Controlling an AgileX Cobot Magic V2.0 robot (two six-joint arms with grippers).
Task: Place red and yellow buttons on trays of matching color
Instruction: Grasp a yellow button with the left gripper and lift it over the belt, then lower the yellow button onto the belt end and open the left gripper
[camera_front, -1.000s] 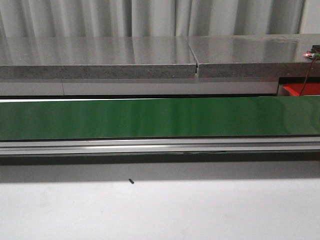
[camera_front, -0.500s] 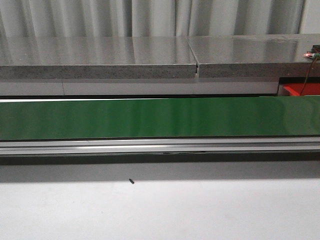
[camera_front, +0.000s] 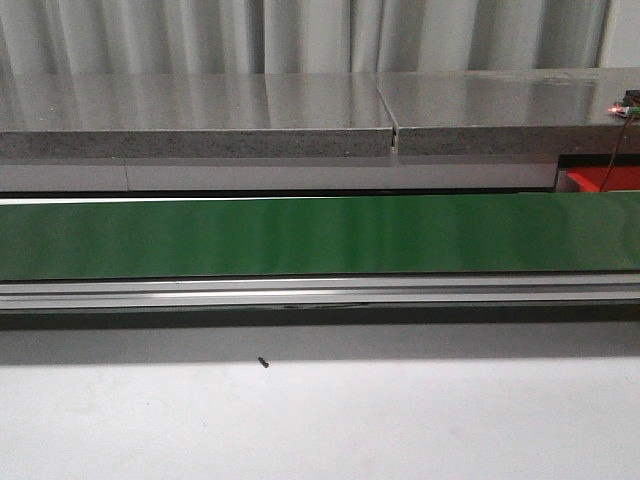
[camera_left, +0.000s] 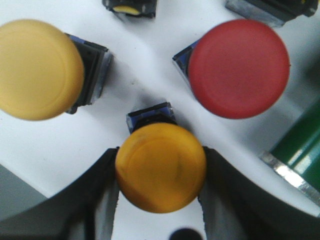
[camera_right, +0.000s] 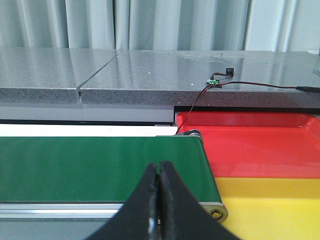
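Left tool (camera_left: 160, 200) around unlabelled yellow button (camera_left: 160, 167)

Pale pleated curtains (camera_front: 300, 35) hang across the top of the frame. Below them runs a speckled grey stone counter (camera_front: 200, 115) with a seam right of centre, glossy with soft reflected light.

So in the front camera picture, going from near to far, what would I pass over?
White tabletop with a tiny dark speck → silver metal rail → long green conveyor belt → grey speckled stone counter → pale pleated curtain.
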